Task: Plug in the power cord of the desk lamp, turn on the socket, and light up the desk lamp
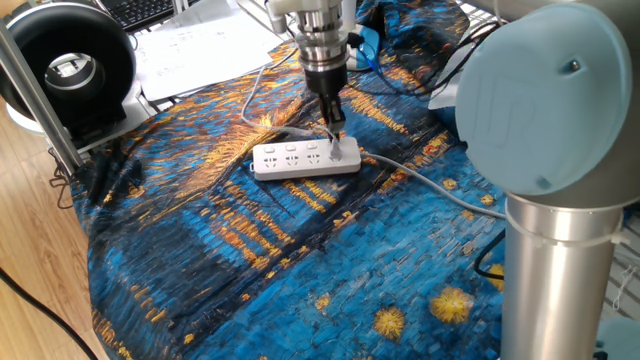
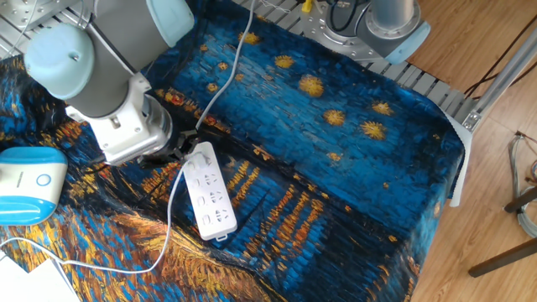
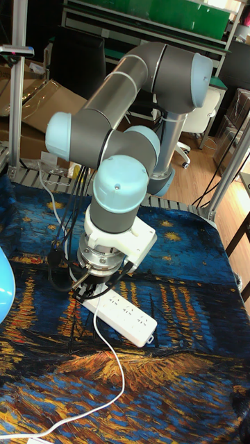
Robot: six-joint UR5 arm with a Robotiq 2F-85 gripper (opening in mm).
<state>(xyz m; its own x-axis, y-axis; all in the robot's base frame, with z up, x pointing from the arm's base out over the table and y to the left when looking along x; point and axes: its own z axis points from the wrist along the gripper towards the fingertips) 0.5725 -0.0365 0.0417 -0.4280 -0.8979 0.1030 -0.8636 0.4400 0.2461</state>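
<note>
Pincer sits low at the cabled end of the socket; its tips look pinched on the small white plug, though I can't be sure. I judge the power cord light and limp, so I'd hold the stiff plug body, never the cable. It's a thin white line trailing off the strip across the blue-and-gold cloth on the worktop.
</note>
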